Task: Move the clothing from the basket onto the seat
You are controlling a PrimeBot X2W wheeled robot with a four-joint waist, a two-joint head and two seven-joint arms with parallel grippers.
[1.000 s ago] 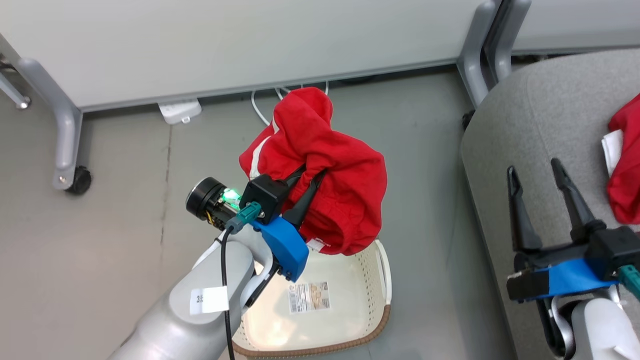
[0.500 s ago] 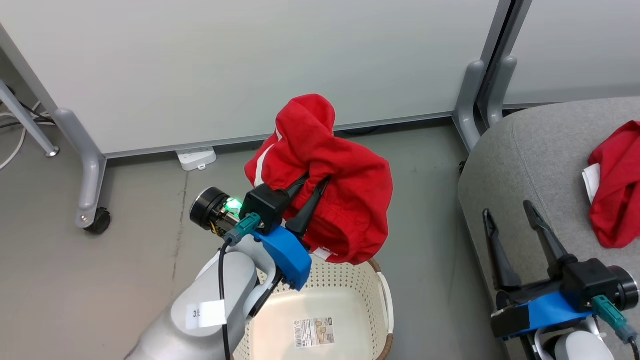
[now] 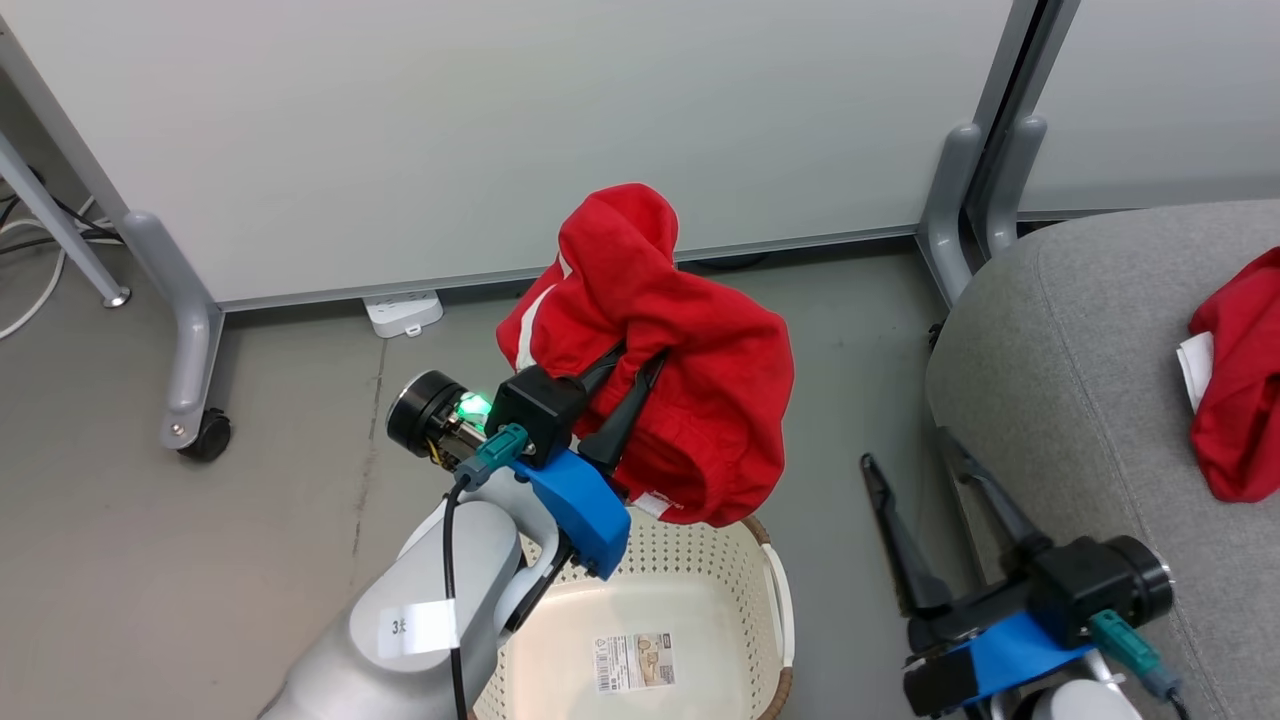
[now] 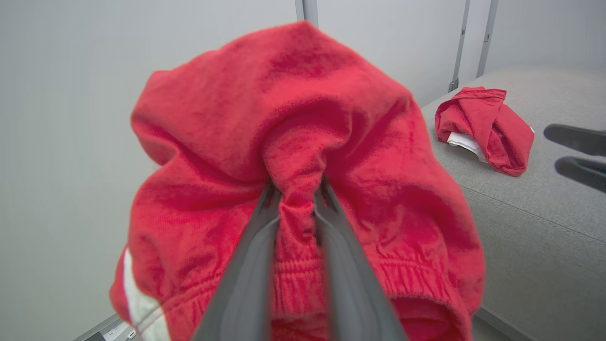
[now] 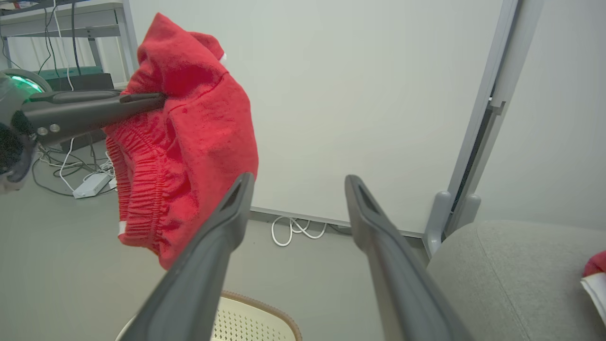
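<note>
My left gripper (image 3: 640,353) is shut on a bright red garment (image 3: 690,390), which hangs bunched above the far rim of the cream-white basket (image 3: 775,585). In the left wrist view the fabric (image 4: 293,118) is pinched between the two fingers. The basket holds no clothing; its paper label (image 3: 635,660) shows on the bottom. A second red garment (image 3: 1235,400) with a white panel lies on the grey seat (image 3: 1080,340) at the right. My right gripper (image 3: 905,450) stands open and holds nothing, over the floor between the basket and the seat's left edge.
A white partition panel (image 3: 500,120) on grey legs with a castor (image 3: 205,437) stands behind. A white power strip (image 3: 403,312) and cables (image 5: 296,229) lie on the floor at its foot. Another grey leg (image 3: 950,210) stands by the seat's far corner.
The head view has shifted upward. My right gripper has swung left, off the seat and out over the floor beside it. The left gripper still holds the red garment above the basket.
</note>
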